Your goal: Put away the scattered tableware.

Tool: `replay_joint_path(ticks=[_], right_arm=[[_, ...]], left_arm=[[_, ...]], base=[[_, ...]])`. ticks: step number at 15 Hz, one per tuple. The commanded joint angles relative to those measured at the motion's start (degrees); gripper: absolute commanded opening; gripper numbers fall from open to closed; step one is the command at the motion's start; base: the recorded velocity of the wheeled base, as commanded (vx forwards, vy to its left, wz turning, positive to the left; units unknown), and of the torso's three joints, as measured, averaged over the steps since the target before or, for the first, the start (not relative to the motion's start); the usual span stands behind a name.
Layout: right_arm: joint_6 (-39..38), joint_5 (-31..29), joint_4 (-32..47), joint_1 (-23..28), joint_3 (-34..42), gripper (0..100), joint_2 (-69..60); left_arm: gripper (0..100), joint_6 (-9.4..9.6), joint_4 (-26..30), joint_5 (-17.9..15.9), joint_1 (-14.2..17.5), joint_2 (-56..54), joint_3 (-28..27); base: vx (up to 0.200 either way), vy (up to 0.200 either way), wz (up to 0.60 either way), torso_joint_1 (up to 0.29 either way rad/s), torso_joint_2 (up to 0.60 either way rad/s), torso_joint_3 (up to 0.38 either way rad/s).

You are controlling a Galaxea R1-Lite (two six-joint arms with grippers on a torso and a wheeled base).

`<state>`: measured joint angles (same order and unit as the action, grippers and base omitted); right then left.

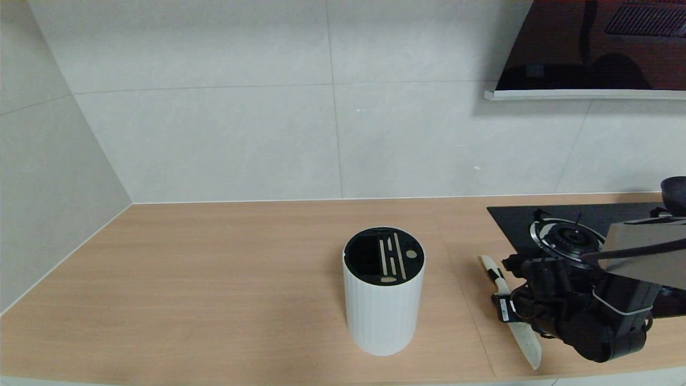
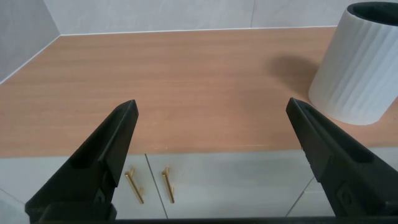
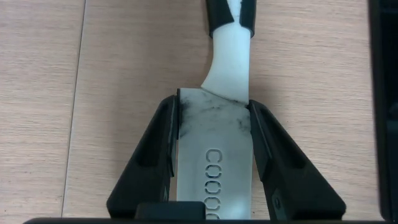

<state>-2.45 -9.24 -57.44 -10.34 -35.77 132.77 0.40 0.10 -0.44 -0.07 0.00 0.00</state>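
A white ceramic knife [image 1: 528,343] lies on the wooden counter [image 1: 214,279] at the right, its black-and-white handle pointing toward the back wall. My right gripper [image 1: 509,300] sits over its middle. In the right wrist view the two fingers [image 3: 155,155] press against both sides of the blade [image 3: 214,134], so the right gripper [image 3: 213,102] is shut on it. A white ribbed holder [image 1: 383,305] with a black slotted top stands upright at the counter's centre, left of the knife. My left gripper [image 2: 211,106] hangs open over the counter's front edge, apart from the holder [image 2: 360,62].
A black hob with a gas burner [image 1: 568,238] lies just behind the right gripper, with a dark pot [image 1: 675,193] at the far right. A range hood [image 1: 589,48] hangs above. Tiled walls close the back and left. Gold cabinet handles [image 2: 134,185] show below the counter edge.
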Motion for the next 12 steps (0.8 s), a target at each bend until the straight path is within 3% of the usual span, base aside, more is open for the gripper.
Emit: replay_joint_path(ticks=[1,6,12], right_arm=[[-0.01,0.01,0.14,0.05,0.08,0,-0.40],[0.08,0.10,-0.13,-0.39,3.78,0,-12.53],[0.08,-0.16,3.39,-7.33,7.20,0,-31.08]], left_arm=[[100,-0.05,-0.01,0.00,-0.01,0.09,0.00],[100,0.04,-0.01,0.00,-0.01,0.09,0.00],[100,0.21,-0.10,-0.09,-0.01,0.09,0.00]], base=[[0.000,0.000,0.00,0.000,0.00,0.000],[0.000,0.000,0.00,0.000,0.00,0.000],[0.000,0.000,0.00,0.000,0.00,0.000]])
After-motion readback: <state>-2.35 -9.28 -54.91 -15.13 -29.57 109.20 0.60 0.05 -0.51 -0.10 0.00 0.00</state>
